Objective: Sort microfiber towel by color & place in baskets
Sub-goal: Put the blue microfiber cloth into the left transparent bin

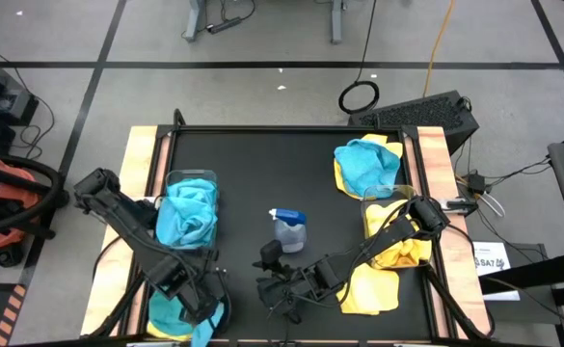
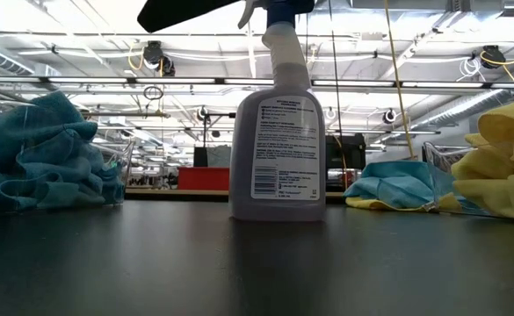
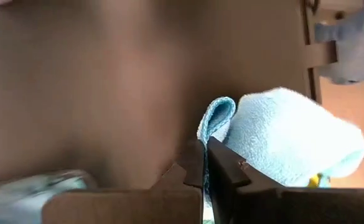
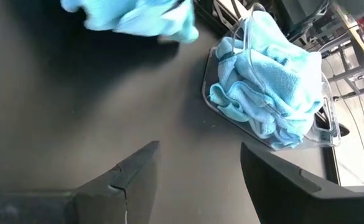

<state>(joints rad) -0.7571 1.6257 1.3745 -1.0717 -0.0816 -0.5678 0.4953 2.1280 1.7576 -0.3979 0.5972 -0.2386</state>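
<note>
Across the middle and lower part of the high view spreads the black surface [image 1: 262,173], framed by pale wooden side rails. At its nine o'clock side stands one clear basket [image 1: 191,207], heaped with teal-blue towels [image 1: 187,214]; the right wrist view shows the same basket [image 4: 331,127] with the blue cloths spilling over its rim. At about three o'clock sits the second basket [image 1: 378,214], holding yellow towels [image 1: 397,253] under the right arm. Near one o'clock lies a loose pile, a teal-blue towel [image 1: 368,166] resting on a yellow one [image 1: 341,172]. Another yellow towel [image 1: 370,289] lies flat at about five o'clock, just beside the second basket.

At roughly seven o'clock, at the near edge, the left gripper [image 1: 202,306] has its fingers [image 3: 197,165] pressed together on a fold of a teal-blue towel [image 3: 294,137]; in the high view that towel [image 1: 204,328] shows blue with a bit of yellow beneath it.

Near six o'clock the right gripper [image 1: 280,289] hovers well above bare surface, its fingers [image 4: 138,168] standing well apart and gripping nothing.

Close to the centre stands the grey spray bottle [image 1: 288,231] with a blue top, upright, apart from every towel; the low view shows its label [image 2: 277,145].
</note>
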